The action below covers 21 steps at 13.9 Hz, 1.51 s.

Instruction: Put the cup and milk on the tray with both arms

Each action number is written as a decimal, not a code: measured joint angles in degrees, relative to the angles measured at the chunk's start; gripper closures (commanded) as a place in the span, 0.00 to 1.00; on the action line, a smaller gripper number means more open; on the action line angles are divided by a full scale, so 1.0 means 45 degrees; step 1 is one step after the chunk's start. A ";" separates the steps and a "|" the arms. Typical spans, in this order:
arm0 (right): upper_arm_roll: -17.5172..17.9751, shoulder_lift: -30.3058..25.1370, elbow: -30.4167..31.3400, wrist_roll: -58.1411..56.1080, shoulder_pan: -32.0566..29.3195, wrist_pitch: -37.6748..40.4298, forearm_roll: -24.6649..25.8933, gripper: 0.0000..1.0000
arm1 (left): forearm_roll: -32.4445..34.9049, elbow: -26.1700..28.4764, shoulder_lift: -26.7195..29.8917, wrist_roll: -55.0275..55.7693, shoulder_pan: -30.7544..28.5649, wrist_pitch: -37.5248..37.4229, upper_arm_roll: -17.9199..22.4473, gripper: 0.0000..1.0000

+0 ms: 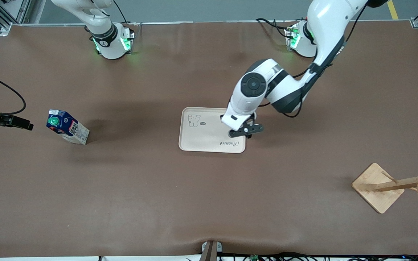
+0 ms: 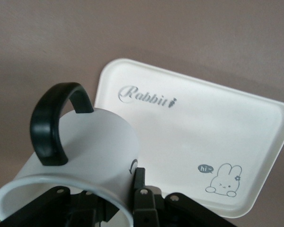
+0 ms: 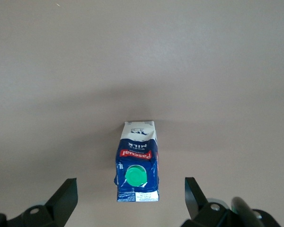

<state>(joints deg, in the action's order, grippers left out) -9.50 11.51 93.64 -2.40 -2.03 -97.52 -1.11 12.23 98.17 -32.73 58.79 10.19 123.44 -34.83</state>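
Observation:
My left gripper point(image 1: 247, 129) is over the tray's point(image 1: 201, 137) edge toward the left arm's end. It is shut on the wall of the white cup point(image 2: 90, 151), which has a black handle; one finger point(image 2: 140, 182) presses its outside. The arm hides the cup in the front view. The cream tray point(image 2: 203, 127) lies below the cup. The blue milk carton point(image 1: 66, 127) with a green cap stands on the table toward the right arm's end. My right gripper point(image 1: 25, 125) is open above the table beside it, and the carton point(image 3: 137, 163) shows between its spread fingers point(image 3: 64, 201).
A wooden mug rack point(image 1: 379, 186) with pegs stands near the front camera at the left arm's end of the brown table. Both green-lit arm bases stand along the table edge farthest from the camera.

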 measured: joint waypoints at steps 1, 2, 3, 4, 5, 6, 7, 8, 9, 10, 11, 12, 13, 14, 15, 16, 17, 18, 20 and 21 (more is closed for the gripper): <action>0.0001 0.0257 0.0030 -0.0254 -0.0029 0.0202 0.0003 0.00 | 0.0000 -0.0099 -0.0311 0.0023 0.0216 -0.0016 0.0019 1.00; 0.0001 0.0586 0.0038 -0.0409 -0.0057 0.0414 0.0005 0.00 | 0.0000 -0.0150 -0.0603 0.0042 0.0401 -0.0024 0.0061 1.00; -0.0001 0.0911 0.0059 -0.0448 -0.0141 0.0488 -0.0017 0.00 | 0.0001 -0.0173 -0.0882 0.0044 0.0541 -0.0026 0.0114 1.00; -0.0003 0.1197 0.0141 -0.0468 -0.0310 0.0434 -0.0098 0.00 | 0.0001 -0.0195 -0.1149 0.0044 0.0625 -0.0027 0.0150 1.00; -0.0008 0.1425 0.0294 -0.0544 -0.0523 0.0229 -0.0244 0.00 | 0.0001 -0.0225 -0.1396 0.0044 0.0673 -0.0026 0.0169 1.00; -0.0008 0.1542 0.0590 -0.0620 -0.0692 -0.0121 -0.0327 0.00 | 0.0001 -0.0263 -0.1597 0.0044 0.0704 -0.0026 0.0180 1.00; -0.0009 0.1563 0.1013 -0.0659 -0.0786 -0.0563 -0.0389 0.00 | 0.0001 -0.0326 -0.1741 0.0044 0.0724 -0.0026 0.0180 1.00; -0.0006 0.1521 0.1533 -0.0681 -0.0801 -0.1079 -0.0437 0.00 | 0.0001 -0.0401 -0.1839 0.0044 0.0736 -0.0026 0.0181 1.00; 0.0027 0.1419 0.2073 -0.0684 -0.0794 -0.1595 -0.0466 0.00 | 0.0002 -0.0458 -0.1878 0.0044 0.0739 -0.0027 0.0188 1.00; 0.0069 0.1245 0.2647 -0.0682 -0.0780 -0.2047 -0.0491 0.00 | 0.0002 -0.0497 -0.1887 0.0044 0.0749 -0.0036 0.0247 0.92; 0.0105 0.1055 0.3094 -0.0679 -0.0767 -0.2323 -0.0541 0.00 | 0.0006 -0.0518 -0.1895 0.0044 0.0775 -0.0053 0.0364 0.47; 0.0136 0.0867 0.3367 -0.0678 -0.0755 -0.2436 -0.0636 0.00 | 0.0008 -0.0539 -0.1911 0.0043 0.0809 -0.0070 0.0465 0.00; 0.0154 0.0714 0.3503 -0.0678 -0.0743 -0.2449 -0.0732 0.00 | 0.0067 -0.0594 -0.1919 0.0041 0.0882 -0.0085 0.0586 0.00; 0.0169 0.0588 0.3555 -0.0677 -0.0736 -0.2442 -0.0774 0.00 | 0.0239 -0.0671 -0.1926 0.0040 0.0995 -0.0085 0.0757 0.00; 0.0184 0.0483 0.3583 -0.0674 -0.0730 -0.2435 -0.0802 0.00 | 0.0465 -0.0777 -0.1936 0.0040 0.1083 -0.0085 0.0889 0.00; 0.0193 0.0408 0.3576 -0.0672 -0.0725 -0.2443 -0.0820 0.00 | 0.0631 -0.0912 -0.1941 0.0040 0.1130 -0.0085 0.0942 0.00; 0.0197 0.0344 0.3503 -0.0672 -0.0720 -0.2452 -0.0832 0.00 | 0.0734 -0.1091 -0.1935 0.0040 0.1144 -0.0086 0.0949 0.00; 0.0204 0.0280 0.3376 -0.0672 -0.0708 -0.2437 -0.0842 0.00 | 0.0795 -0.1311 -0.1910 0.0040 0.1135 -0.0138 0.0958 0.00; 0.0218 0.0181 0.3312 -0.0672 -0.0653 -0.2165 -0.0874 0.00 | 0.0851 -0.1943 -0.1730 0.0032 0.1037 -0.0844 0.0986 0.00; 0.0222 0.0175 0.3385 -0.0672 -0.0601 -0.2042 -0.0893 0.00 | 0.0853 -0.2408 -0.1604 0.0020 0.0987 -0.1438 0.1001 0.00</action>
<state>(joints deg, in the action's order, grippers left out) -8.50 12.29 108.87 -5.43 -4.74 -106.71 -5.13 16.07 87.33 -39.95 58.89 14.63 116.97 -30.33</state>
